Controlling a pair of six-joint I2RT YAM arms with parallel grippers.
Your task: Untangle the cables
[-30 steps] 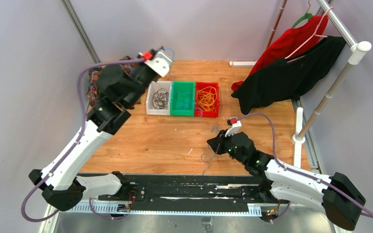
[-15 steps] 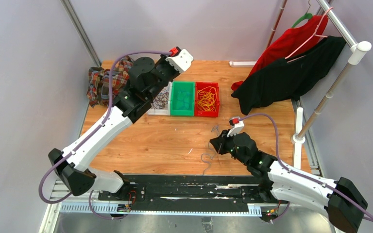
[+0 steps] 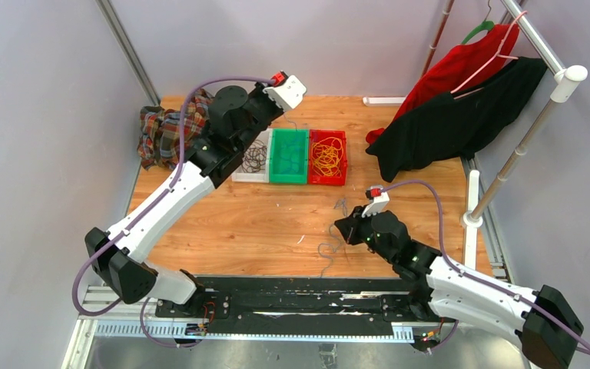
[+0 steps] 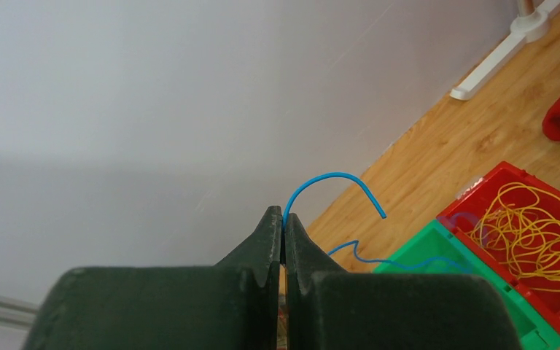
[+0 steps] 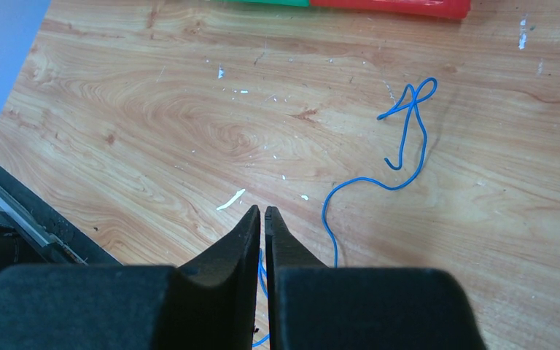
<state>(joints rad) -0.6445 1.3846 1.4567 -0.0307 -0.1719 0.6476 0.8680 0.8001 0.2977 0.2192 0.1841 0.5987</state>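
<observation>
My left gripper (image 4: 284, 219) is shut on a thin blue cable (image 4: 335, 177), held high above the green bin (image 3: 289, 156). The cable arcs out of the tips, and a second stretch (image 4: 379, 261) trails down toward that bin. In the top view this gripper (image 3: 290, 106) sits under its white camera mount. My right gripper (image 5: 265, 213) is shut, low over the table, nothing pinched at its tips. A loose blue cable (image 5: 407, 131) with a knotted loop lies on the wood just beyond it and runs under its fingers. Yellow cables (image 3: 327, 156) fill the red bin; black cables (image 3: 253, 157) fill the white bin.
A plaid cloth (image 3: 165, 131) lies at the table's far left corner. Red and black garments (image 3: 453, 115) hang from a rack at the far right, whose white base (image 3: 472, 200) stands along the right edge. A black rail (image 3: 292, 296) runs along the near edge.
My left arm has swung right from over the white bin to above the green bin, carrying the blue cable. My right gripper has shifted only slightly.
</observation>
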